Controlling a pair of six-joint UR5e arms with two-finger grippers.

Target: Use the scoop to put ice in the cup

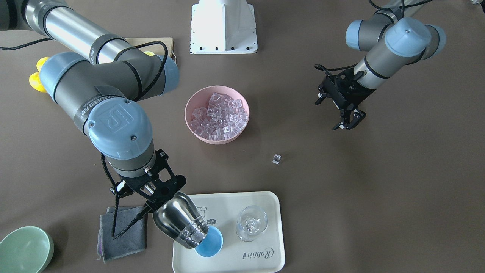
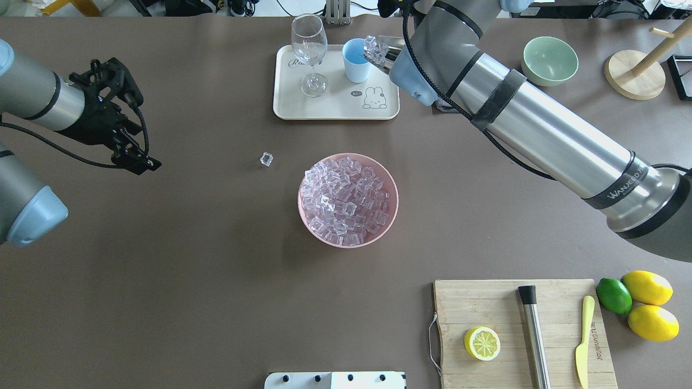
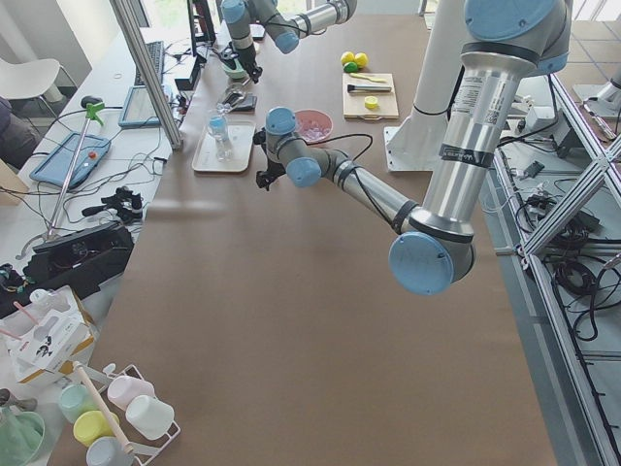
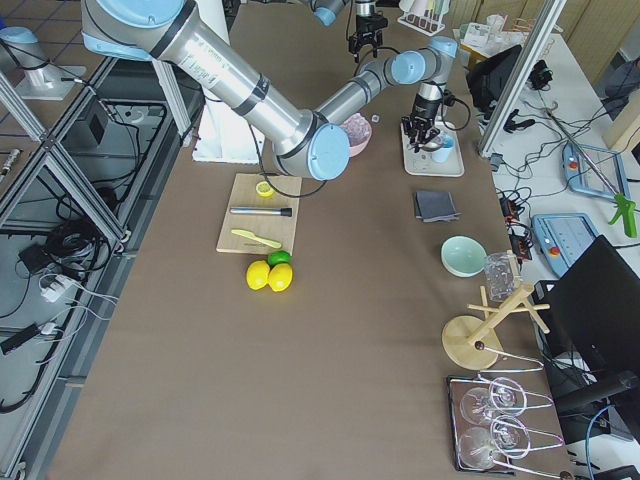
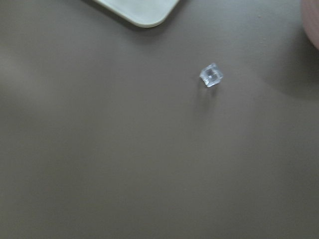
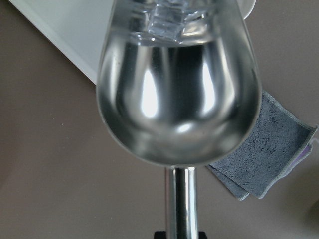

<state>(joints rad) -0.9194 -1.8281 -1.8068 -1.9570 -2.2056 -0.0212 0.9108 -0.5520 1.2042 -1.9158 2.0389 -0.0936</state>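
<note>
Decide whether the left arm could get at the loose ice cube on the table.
Probably yes: the left pincer hangs open and empty, and only bare table lies between it and the cube; the pink bowl sits aside.

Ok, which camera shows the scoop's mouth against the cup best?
Exterior front-facing: the scoop tilts down, its ice at the mouth over the cup. Overhead shows cubes by the rim but the arm hides the scoop's bowl. Right wrist shows mostly its inside; side views are too small.

Ahead of the right gripper (image 1: 153, 203), beyond its shiny steel scoop (image 1: 178, 222) and the small light-blue cup (image 1: 212, 242), a clear stemmed glass (image 1: 251, 223) blocks the way. Below the left gripper (image 1: 335, 113) lies open brown table (image 1: 341, 189), with one stray clear cube (image 1: 276, 159) nearby.
</note>
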